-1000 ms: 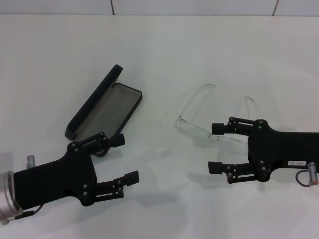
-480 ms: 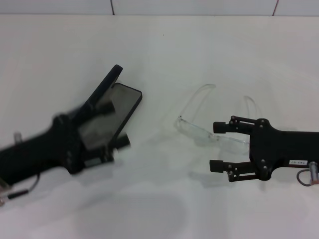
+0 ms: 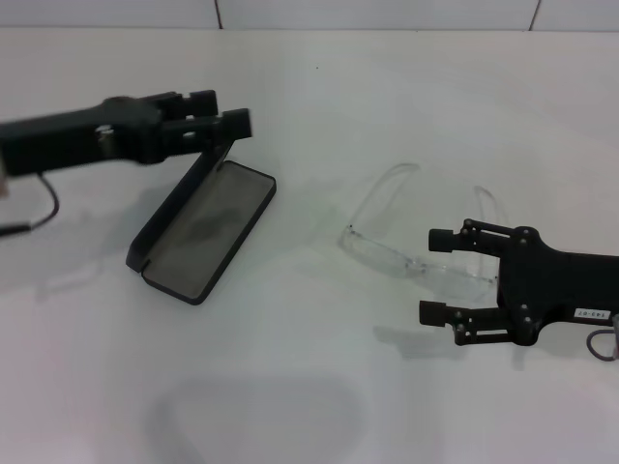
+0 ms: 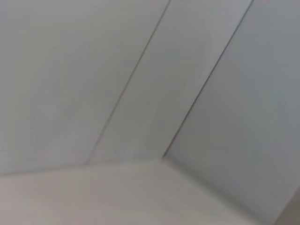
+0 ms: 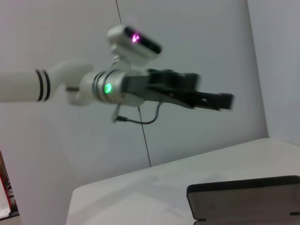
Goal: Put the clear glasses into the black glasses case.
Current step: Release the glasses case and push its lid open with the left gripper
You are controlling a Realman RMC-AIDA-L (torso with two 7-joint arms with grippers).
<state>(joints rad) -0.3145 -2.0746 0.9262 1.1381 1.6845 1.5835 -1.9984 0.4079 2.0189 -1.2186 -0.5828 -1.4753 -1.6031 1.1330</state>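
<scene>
The black glasses case (image 3: 206, 228) lies open at the left of the table, grey lining up, lid standing along its left side; the right wrist view shows its edge (image 5: 246, 201). To its right the clear glasses (image 3: 382, 249) rest on the table with their arms unfolded and pointing away. My right gripper (image 3: 435, 274) is open at the glasses' right end, low over the table, its far finger beyond the front of the frame. Raised above the case's far end, my left gripper (image 3: 221, 109) is open and holds nothing; it also shows in the right wrist view (image 5: 220, 100).
The white table (image 3: 319, 116) runs back to a pale panelled wall. The left wrist view shows only wall panels and a strip of table. Shadows of the arms fall on the near part of the table.
My left arm has swung up and away from the near left of the table to above the case's far end. The right gripper has barely moved. Glasses and case have not moved.
</scene>
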